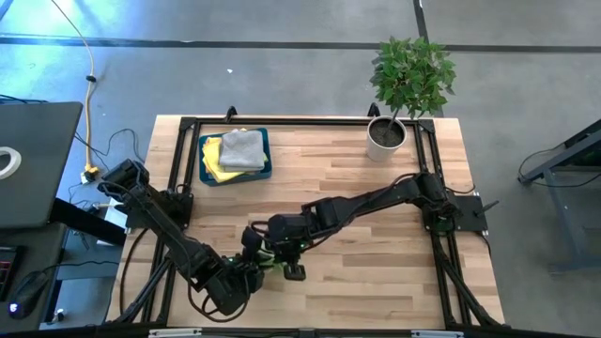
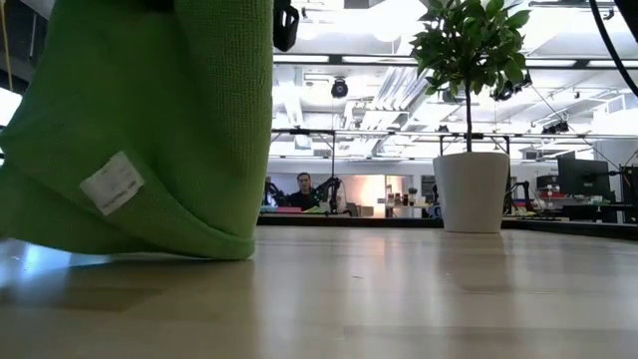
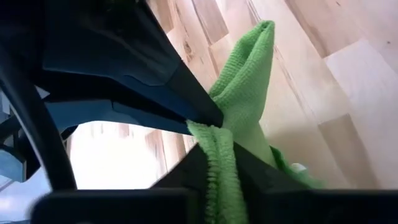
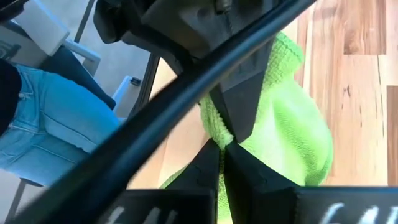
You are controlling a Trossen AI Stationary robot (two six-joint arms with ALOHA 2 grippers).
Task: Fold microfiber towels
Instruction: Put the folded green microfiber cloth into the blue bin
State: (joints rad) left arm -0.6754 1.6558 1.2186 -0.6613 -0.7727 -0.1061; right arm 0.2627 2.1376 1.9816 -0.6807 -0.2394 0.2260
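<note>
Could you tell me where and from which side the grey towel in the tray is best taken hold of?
Probably at a corner of the grey towel, coming straight down from above. It lies folded flat on top of the yellow towel inside the tray, whose walls block a sideways approach. Both end effectors are currently busy with the green towel.

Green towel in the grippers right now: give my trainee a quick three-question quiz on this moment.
1. True or false: the green towel lies flat on the table.
2. Which grippers are shut on it? A) left only B) right only C) both
3. Fill in: the yellow towel and grey towel sit in the ____ near the table's far edge.

Key: 1. False; it hangs, its lower edge touching the wood. 2. C; the left gripper and right gripper each pinch an edge. 3. Tray.
</note>
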